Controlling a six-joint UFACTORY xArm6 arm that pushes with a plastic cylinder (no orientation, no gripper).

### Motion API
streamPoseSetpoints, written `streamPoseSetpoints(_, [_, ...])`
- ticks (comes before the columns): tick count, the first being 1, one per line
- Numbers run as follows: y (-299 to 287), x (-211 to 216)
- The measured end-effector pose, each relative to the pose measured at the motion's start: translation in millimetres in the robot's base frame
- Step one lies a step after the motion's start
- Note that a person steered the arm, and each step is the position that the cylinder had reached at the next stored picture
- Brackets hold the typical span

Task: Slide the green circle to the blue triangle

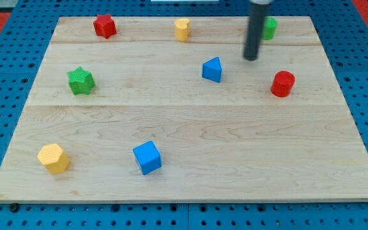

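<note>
Green circle (270, 27) sits partly hidden behind my tip (252, 59), near blue triangle (213, 69).

Green circle (270, 27): small green block, round-sided as far as can be made out, standing flat on the wooden board near the view's top right, close to the board's top edge. Its left part is hidden behind the dark rod, so only the right portion shows. It lies up and to the right of the blue triangle, clearly apart from it.

Blue triangle (213, 69): small blue wedge-shaped block, lying flat on the board right of centre in the upper half, one corner pointing toward the view's top. Lit top face paler, side faces darker blue. It stands free, touching no other block.
</note>
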State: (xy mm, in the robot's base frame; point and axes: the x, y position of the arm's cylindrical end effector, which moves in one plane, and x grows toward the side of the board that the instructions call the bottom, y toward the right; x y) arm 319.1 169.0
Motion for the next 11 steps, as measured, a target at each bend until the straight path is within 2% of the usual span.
streamPoseSetpoints(1, [86.2,-25.5])
streamPoseSetpoints(2, [93.7,-74.0])
streamPoseSetpoints(3, [29.0,-105.3])
streamPoseSetpoints(4, [-20.9,-88.6])
streamPoseSetpoints(5, [-31.0,-52.5])
streamPoseSetpoints(6, [-46.9,-42.4])
streamPoseSetpoints(7, [-92.3,-40.7])
streamPoseSetpoints(8, [-98.9,-28.6])
streamPoseSetpoints(11, [-108.4,-46.1])
